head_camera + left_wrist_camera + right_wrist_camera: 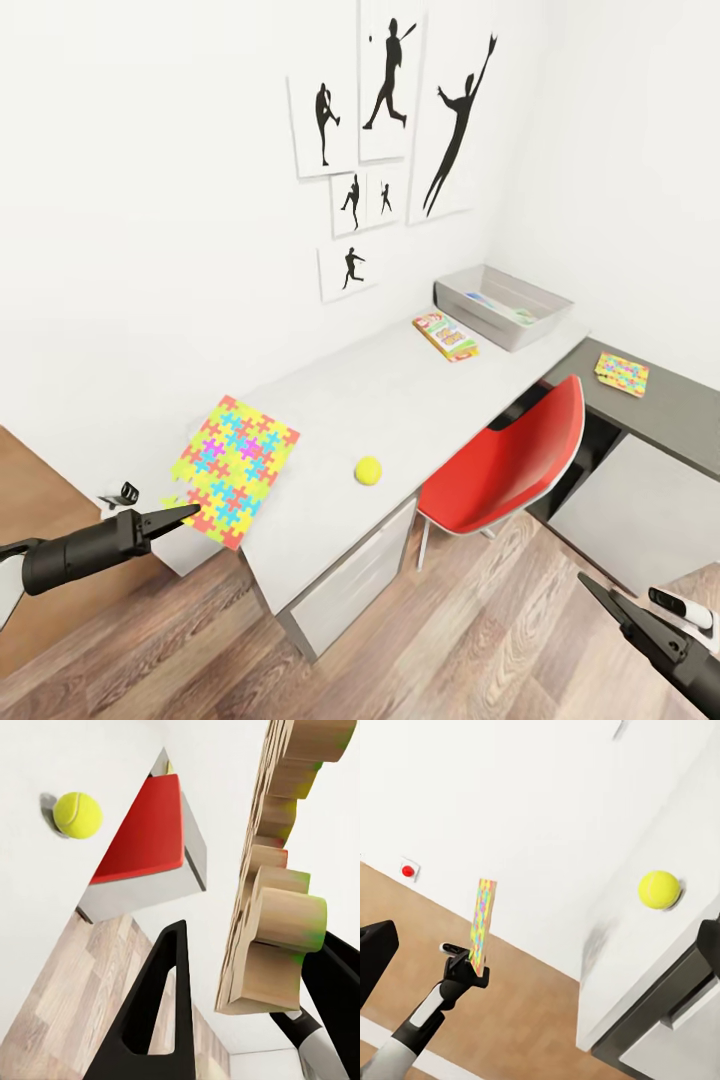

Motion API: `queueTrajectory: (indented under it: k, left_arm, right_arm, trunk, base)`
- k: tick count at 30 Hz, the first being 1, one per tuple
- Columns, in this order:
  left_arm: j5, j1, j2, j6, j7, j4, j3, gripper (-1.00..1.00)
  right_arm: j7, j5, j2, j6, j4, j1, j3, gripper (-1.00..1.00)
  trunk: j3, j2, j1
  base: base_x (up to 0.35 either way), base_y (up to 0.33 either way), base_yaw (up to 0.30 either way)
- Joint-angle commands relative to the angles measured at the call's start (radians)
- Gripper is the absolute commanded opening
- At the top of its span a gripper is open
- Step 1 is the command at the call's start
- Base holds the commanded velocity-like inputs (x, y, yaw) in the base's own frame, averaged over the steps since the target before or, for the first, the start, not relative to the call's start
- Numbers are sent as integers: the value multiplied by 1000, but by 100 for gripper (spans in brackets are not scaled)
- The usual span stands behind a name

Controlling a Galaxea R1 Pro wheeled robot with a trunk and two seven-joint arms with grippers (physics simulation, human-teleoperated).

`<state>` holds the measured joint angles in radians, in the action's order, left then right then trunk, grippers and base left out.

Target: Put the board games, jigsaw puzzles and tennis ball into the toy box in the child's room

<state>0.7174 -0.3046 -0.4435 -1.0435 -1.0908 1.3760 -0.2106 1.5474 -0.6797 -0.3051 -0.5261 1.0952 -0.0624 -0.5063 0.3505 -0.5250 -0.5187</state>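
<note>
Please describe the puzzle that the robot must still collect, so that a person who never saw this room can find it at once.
Start from the long pale table under the wall silhouettes and follow it to the far corner, where the grey toy box stands. On the dark cabinet top past the red chair lies a small jigsaw puzzle, flat and alone, unlike the larger-looking one raised in the left gripper.

left arm [85, 548]: black cylindrical forearm, white segment behind it
left gripper [183, 514]: black, thin tapered fingers; triangular cut-out in finger [161, 1009]
right arm [695, 668]: black, white link with dark band
right gripper [612, 602]: black, long pointed fingers
</note>
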Motion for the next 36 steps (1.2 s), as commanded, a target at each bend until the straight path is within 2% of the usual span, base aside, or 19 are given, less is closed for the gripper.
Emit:
queueTrajectory:
  k: [1, 18, 36]
  left_arm:
    - [-2, -1, -1, -4, -3, 0, 0, -100]
    - [-3, -4, -1, -4, -3, 0, 1, -100]
    - [-2, -4, -3, -4, -4, 0, 1, -100]
  right_arm:
    - [3, -1, 0, -10, 0, -1, -1, 100]
    - [4, -1, 0, -9, 0, -1, -7, 100]
    - [5, -1, 0, -9, 0, -1, -9, 100]
  trunk:
    - [-4, 6, 3]
    - [-85, 125, 69]
    - [-115, 125, 69]
  base:
    - [0, 0, 0]
    - [0, 0, 0]
    - [0, 0, 0]
